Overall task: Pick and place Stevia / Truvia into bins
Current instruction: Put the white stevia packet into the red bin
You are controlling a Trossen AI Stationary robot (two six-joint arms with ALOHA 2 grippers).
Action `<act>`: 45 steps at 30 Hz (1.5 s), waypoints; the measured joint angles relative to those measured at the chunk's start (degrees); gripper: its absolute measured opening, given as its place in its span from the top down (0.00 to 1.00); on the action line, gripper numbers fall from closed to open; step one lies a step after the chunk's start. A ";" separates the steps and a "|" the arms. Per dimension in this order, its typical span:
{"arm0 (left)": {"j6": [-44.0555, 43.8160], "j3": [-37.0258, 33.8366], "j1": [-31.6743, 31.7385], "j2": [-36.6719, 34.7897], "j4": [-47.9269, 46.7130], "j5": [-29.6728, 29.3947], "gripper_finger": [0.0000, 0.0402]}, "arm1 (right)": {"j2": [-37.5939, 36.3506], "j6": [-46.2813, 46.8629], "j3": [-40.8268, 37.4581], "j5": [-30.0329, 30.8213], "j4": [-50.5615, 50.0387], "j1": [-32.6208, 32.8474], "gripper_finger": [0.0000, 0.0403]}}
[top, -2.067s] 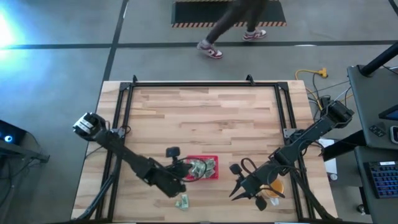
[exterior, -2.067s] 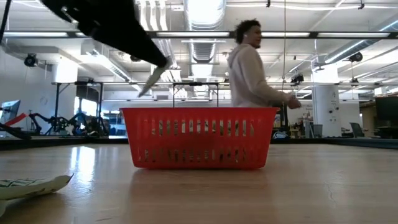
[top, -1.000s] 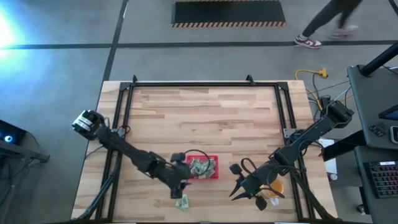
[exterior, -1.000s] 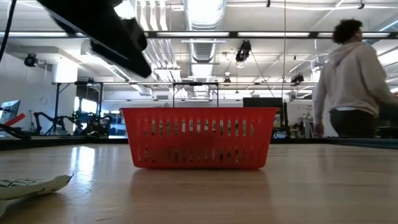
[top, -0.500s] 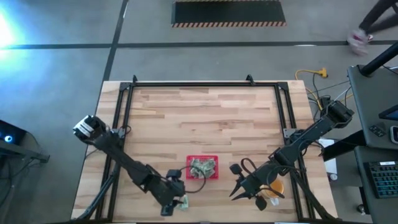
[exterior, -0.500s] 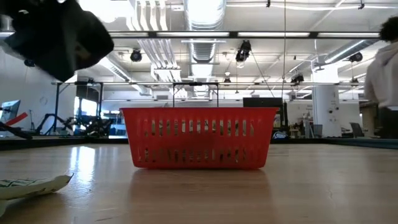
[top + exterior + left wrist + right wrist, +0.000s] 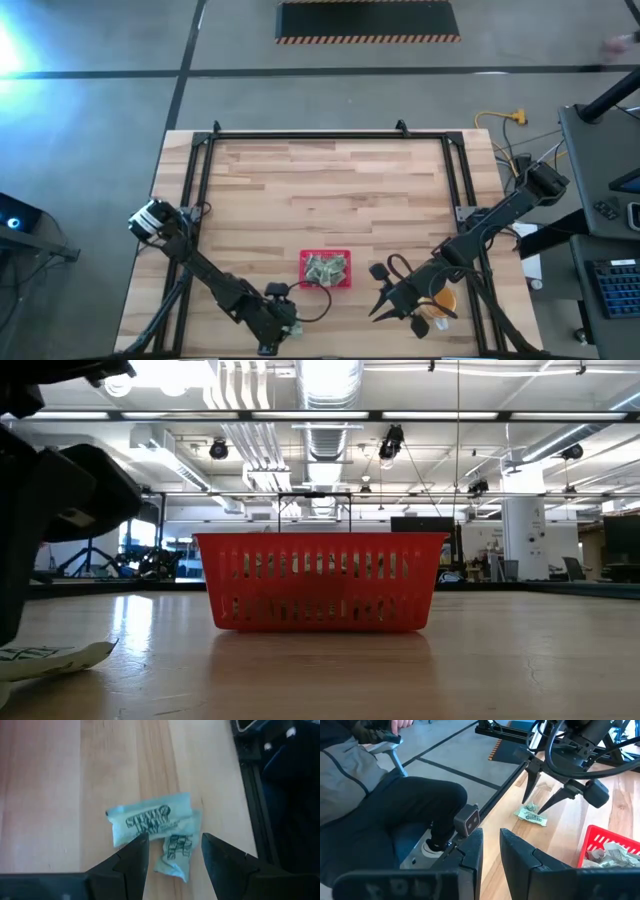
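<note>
Overhead, the left gripper [image 7: 284,330] is positioned at the tabletop [image 7: 330,190] near edge beside the red tray [image 7: 325,269]. Through the left wrist camera, jaws are held apart, empty, over two Stevia sachets [image 7: 160,827]. The right gripper [image 7: 385,300] is parked, jaws narrowly parted, empty.

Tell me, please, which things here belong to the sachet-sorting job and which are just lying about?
Job:
- two loose sachets on the table, under the left gripper, fingers open
- red tray, already holding sachets

Lying about:
- orange cup beneath the waiting right gripper
- seated person beside the table
</note>
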 joint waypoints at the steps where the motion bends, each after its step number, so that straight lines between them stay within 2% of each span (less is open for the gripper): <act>1: -0.16 -0.14 -0.10 0.03 -0.07 -0.15 0.59 | 0.00 0.00 0.00 0.00 0.00 0.00 0.86; 13: 0.44 0.40 -0.01 3.97 2.67 -3.91 0.59 | 0.00 0.00 0.00 0.00 0.01 0.00 0.86; 21: 12.77 0.16 1.86 4.01 9.12 -13.47 0.59 | 0.00 0.01 0.00 0.00 0.01 0.00 0.86; 26: 13.93 0.16 5.51 4.00 10.06 -15.06 0.59 | 0.00 0.02 0.00 0.00 0.01 0.00 0.86; 31: 14.14 0.25 6.97 3.70 10.18 -11.70 0.59 | 0.00 0.02 0.00 0.00 -0.01 0.00 0.86; 41: 14.85 0.29 2.81 0.66 10.23 -5.71 0.59 | 0.02 0.02 -0.63 0.00 -0.84 0.00 0.86; 45: 10.20 0.31 1.32 0.66 8.07 -3.76 0.59 | 0.02 0.02 -0.66 0.02 0.14 0.00 0.86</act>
